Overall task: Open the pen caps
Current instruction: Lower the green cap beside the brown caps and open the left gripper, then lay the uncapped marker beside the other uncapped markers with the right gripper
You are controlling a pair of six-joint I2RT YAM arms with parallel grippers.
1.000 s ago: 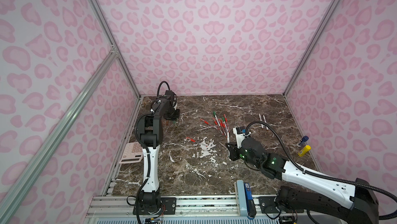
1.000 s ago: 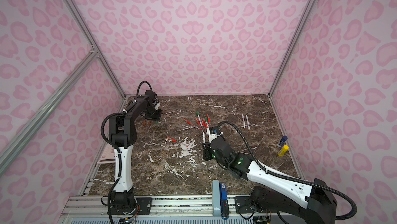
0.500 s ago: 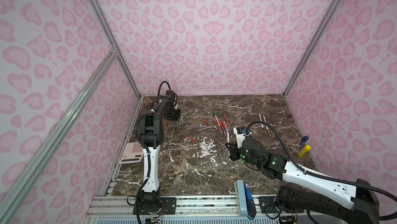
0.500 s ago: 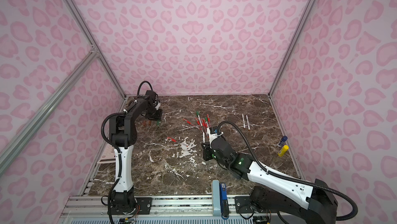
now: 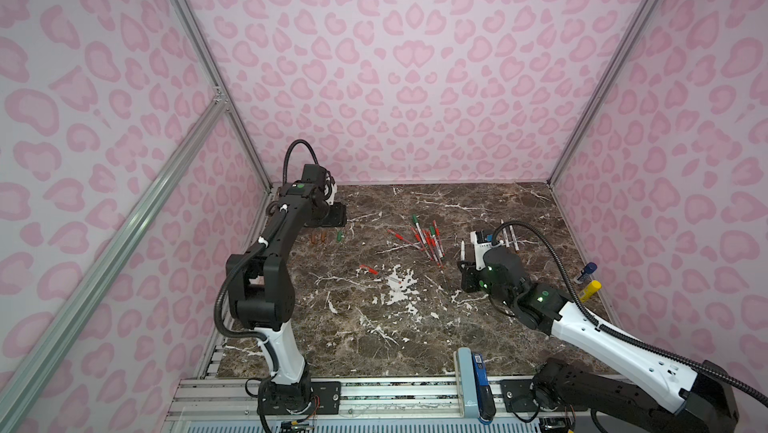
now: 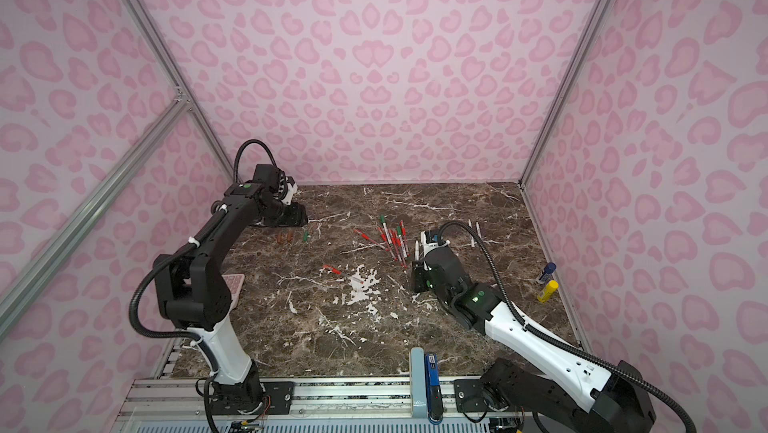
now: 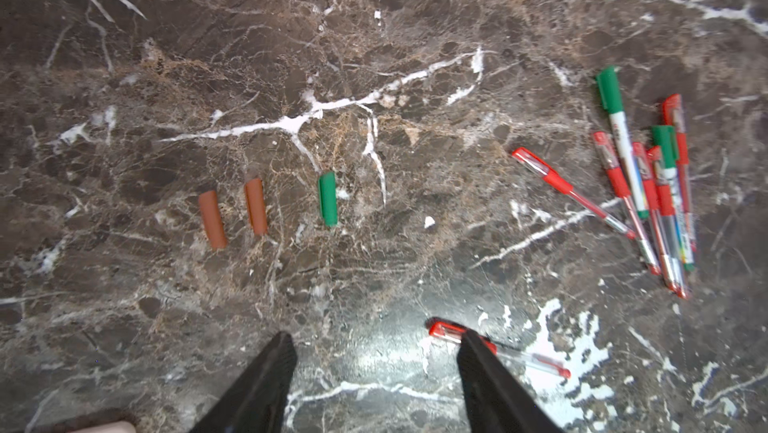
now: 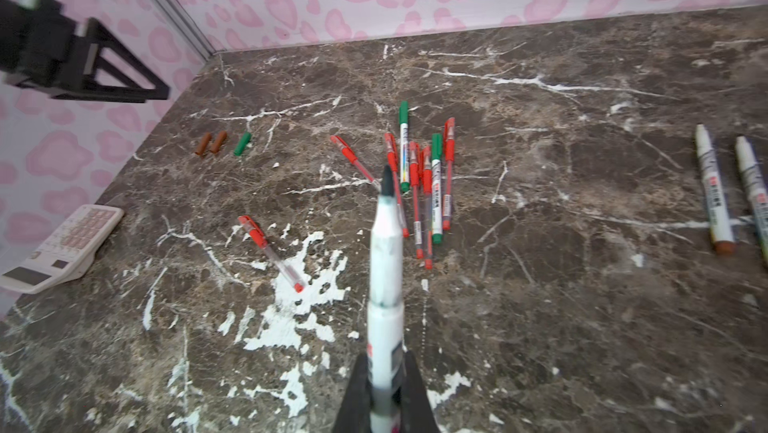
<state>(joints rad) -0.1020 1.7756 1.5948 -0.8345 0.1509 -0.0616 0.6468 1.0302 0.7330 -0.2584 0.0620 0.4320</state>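
The left gripper (image 7: pixel 374 336) hangs above the marbled tabletop (image 7: pixel 415 15), jaws apart, nothing between them. Ahead lie three loose caps in a row, none touching: a brown cap (image 7: pixel 212 219), a second brown cap (image 7: pixel 256 206), a green cap (image 7: pixel 328 198). Farther off is a heap of pens (image 7: pixel 648 194), with a lone red pen (image 7: pixel 569 192) reaching it. Another red pen (image 7: pixel 530 360) lies partly behind one jaw.

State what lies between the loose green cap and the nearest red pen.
Between the green cap and the red pen only bare tabletop shows, plus a tiny white fleck, in the left wrist view.
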